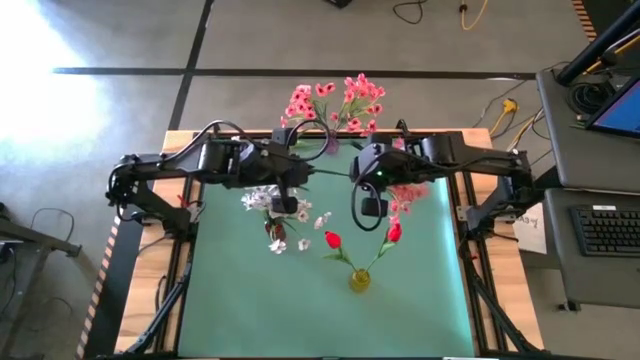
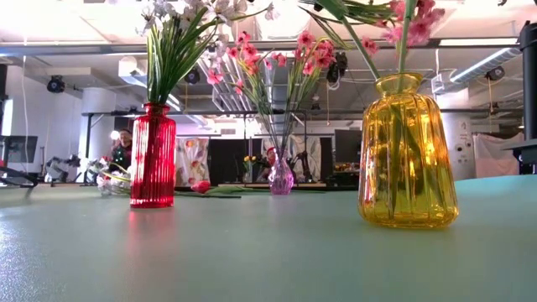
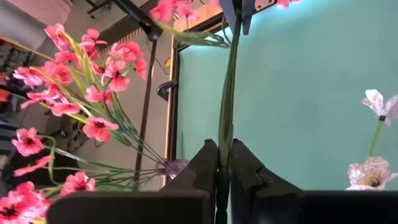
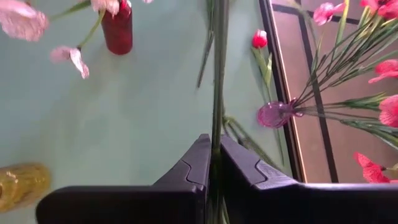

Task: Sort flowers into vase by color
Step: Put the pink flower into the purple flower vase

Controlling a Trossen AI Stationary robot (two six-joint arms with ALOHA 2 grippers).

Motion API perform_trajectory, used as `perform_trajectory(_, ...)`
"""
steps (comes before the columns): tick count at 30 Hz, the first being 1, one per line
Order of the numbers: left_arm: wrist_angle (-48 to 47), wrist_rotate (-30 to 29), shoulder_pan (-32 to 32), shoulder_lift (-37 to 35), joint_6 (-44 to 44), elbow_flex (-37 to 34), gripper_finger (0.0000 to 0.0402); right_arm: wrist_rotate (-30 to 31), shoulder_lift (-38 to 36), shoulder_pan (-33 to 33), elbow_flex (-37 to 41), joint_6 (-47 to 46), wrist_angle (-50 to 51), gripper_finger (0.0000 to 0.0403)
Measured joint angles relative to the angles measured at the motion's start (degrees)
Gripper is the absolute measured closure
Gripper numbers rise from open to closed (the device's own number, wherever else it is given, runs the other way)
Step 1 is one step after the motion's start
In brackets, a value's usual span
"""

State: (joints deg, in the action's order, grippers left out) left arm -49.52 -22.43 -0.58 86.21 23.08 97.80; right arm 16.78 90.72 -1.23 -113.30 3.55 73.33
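My two grippers face each other above the mat's far half, left (image 1: 305,170) and right (image 1: 355,172), both shut on one pink flower spray. Its green stem (image 3: 227,93) spans the gap between them. Its pink blossoms (image 1: 405,195) trail behind my right gripper. More pink flowers (image 1: 335,105) stand in a small purple vase (image 4: 277,115) at the far edge. White flowers (image 1: 275,205) stand in the red vase (image 2: 153,155), and red buds (image 1: 333,240) in the yellow vase (image 1: 360,280). My left gripper (image 3: 225,168) pinches the thin green stem (image 3: 224,158) between its two fingers. The fingers come from the table's left and lie along the stem, which is clear of the mat. My right gripper (image 4: 214,149) pinches the same stem (image 4: 216,127) nearer its blossom end, coming from the table's right with its fingers along it. The blossoms hang behind the hand, off the mat.
A red bud (image 4: 259,38) on a leafy stem lies on the green mat (image 1: 420,290) near the far edge, beside the purple vase. Open mat lies toward the near edge around the yellow vase (image 2: 409,151). A desk with a keyboard (image 1: 610,230) stands off the table's right.
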Motion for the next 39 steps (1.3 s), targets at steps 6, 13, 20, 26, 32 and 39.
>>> perform_trajectory(6,0.28,1.16,0.0,0.07,-3.48,-0.03,0.0401,1.58,-0.28,0.0,-3.0,-0.73,-0.43,0.0333)
perform_trajectory(13,4.72,1.26,0.0,-0.86,-5.8,-2.87,0.0401,4.26,-0.71,0.0,-9.37,0.13,-0.45,0.0241)
perform_trajectory(20,14.63,2.2,-0.07,-6.82,-6.41,-9.21,0.0401,3.82,-5.89,-0.6,-10.59,0.08,-4.32,0.019)
perform_trajectory(26,22.66,2.14,-0.07,-13.97,-7.78,-16.73,0.0402,3.73,-12.63,-3.65,-7.48,3.01,-13.19,0.0179)
perform_trajectory(32,34.9,0.96,-0.07,-21.22,-8.19,-24.98,0.0402,1.73,-16.82,-6.28,-5.68,4.62,-18.59,0.0179)
perform_trajectory(39,48.97,-0.89,-0.07,-27.86,-7.44,-31.8,0.0402,-3.74,-17.25,-6.43,-4.73,3.32,-19.69,0.0179)
